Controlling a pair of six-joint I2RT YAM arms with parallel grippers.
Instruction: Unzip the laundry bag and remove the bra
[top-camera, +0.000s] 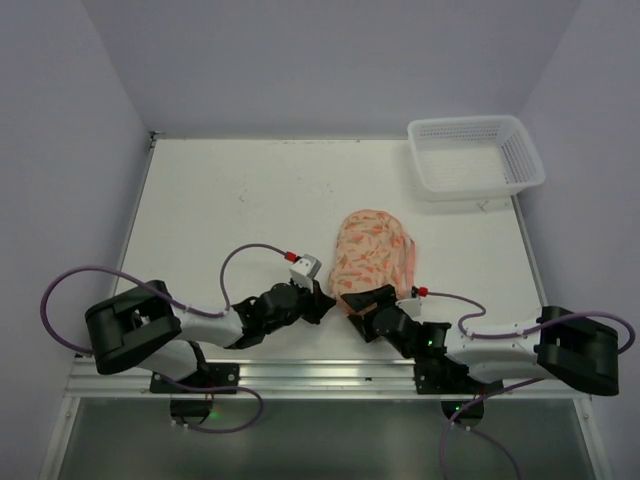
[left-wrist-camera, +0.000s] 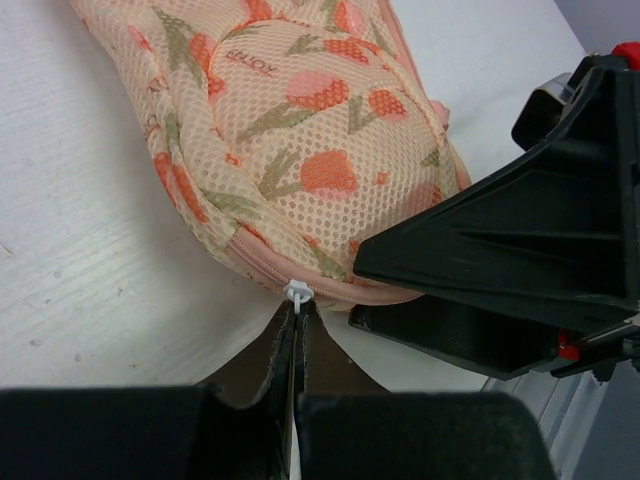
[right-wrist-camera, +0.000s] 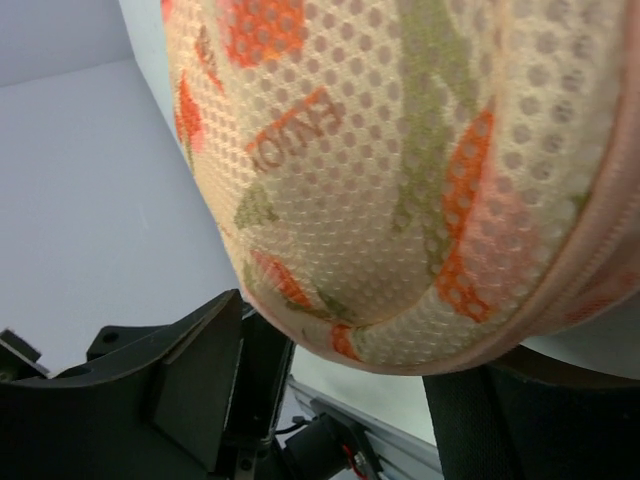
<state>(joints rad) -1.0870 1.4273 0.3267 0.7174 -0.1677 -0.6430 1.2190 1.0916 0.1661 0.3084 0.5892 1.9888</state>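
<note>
The laundry bag (top-camera: 372, 250), a peach pouch with orange print and pink zip trim, lies on the white table just beyond both grippers. My left gripper (top-camera: 326, 299) is shut on its small white zip pull (left-wrist-camera: 298, 291) at the pouch's near edge; in the left wrist view the gripper (left-wrist-camera: 296, 318) has its fingers pressed together. My right gripper (top-camera: 353, 305) is still open at the bag's near end, and the mesh fabric (right-wrist-camera: 400, 160) fills the right wrist view. The zip looks shut. The bra is not in view.
A white plastic lattice basket (top-camera: 475, 158) stands at the table's back right corner. The metal rail (top-camera: 320, 372) carrying the arm bases runs along the near edge. Grey walls close in the left, back and right.
</note>
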